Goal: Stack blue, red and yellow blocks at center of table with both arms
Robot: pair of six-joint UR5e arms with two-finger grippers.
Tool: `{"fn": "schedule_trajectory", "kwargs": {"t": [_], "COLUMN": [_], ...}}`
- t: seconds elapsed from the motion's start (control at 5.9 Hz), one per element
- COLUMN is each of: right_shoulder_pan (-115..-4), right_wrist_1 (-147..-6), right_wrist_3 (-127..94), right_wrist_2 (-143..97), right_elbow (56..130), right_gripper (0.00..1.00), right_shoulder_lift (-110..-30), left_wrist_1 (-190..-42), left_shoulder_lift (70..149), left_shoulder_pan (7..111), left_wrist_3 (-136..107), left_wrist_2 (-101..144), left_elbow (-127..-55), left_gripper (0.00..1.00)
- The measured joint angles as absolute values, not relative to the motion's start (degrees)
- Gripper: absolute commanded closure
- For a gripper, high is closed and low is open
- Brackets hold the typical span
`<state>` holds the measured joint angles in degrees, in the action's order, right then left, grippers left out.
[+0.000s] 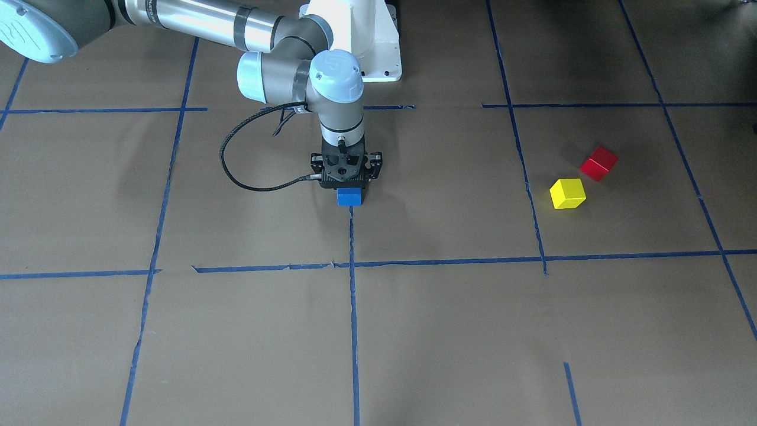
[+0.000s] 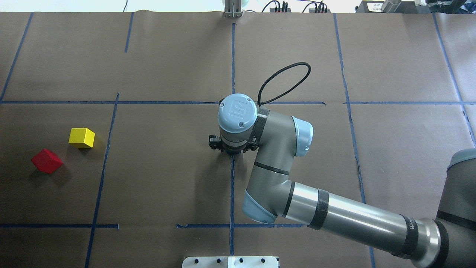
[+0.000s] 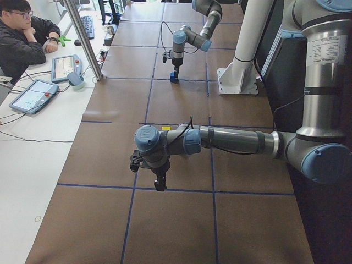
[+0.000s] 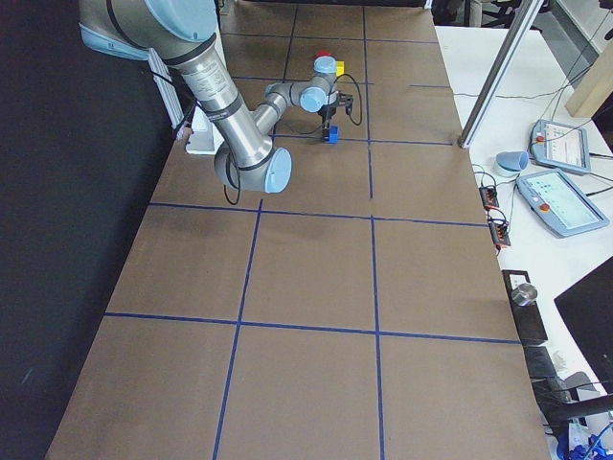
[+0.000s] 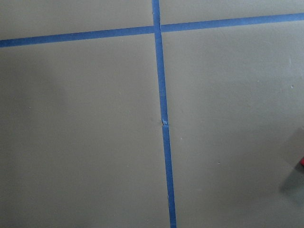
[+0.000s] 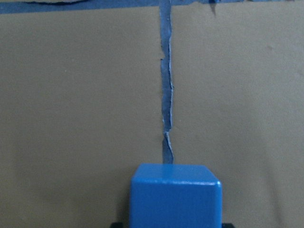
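- Right tool point(image 1: 349, 184): pointed straight down over the middle of the bench point(image 1: 236, 331) and opening around the blue block point(image 1: 349, 197).
- Blue block: sat at the bench's centre, over a line of blue tape point(image 1: 353, 307). Whether its underside touched the bench could not be told.
- Left tool point(image 3: 160, 184): hung well above the bench toward its left end, pointing down. It showed only in the side view, so whether it was apart or together could not be told.
- Yellow block point(image 1: 568, 193) and red block point(image 1: 598, 163): lay near the bench's left end, close together but not touching. The red one was nearer the left end and the robot's edge.
- Seated person point(image 3: 22, 38): sat at a white side table beyond the bench's far edge.
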<state>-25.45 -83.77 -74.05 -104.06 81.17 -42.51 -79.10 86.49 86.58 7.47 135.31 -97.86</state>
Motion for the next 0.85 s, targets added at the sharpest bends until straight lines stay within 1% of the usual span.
{"fn": "schedule_trajectory", "kwargs": {"t": [0.34,0.51,0.85], "right_shoulder_pan": [-25.98,-28.02,-35.55], "right_wrist_1": [-83.84,-84.43,-88.52], "right_wrist_3": [-73.79,-73.38,-68.06], "right_wrist_2": [-104.08,-104.73,-109.77], "right_elbow": [82.11,84.29,88.86], "right_gripper": [0.00,0.00,0.00], "right_shoulder_lift": [-42.00,-42.24,-44.00], "left_wrist_1": [-79.16,-79.26,-79.42], "left_shoulder_lift": [86.48,86.48,86.48], "left_shoulder_pan": [86.57,86.39,84.79], "left_wrist_3": [7.47,7.47,7.47], "left_wrist_2": [135.35,135.35,135.33], "left_elbow": [-97.97,-97.99,-98.12], "left_gripper": [0.00,0.00,0.00]}}
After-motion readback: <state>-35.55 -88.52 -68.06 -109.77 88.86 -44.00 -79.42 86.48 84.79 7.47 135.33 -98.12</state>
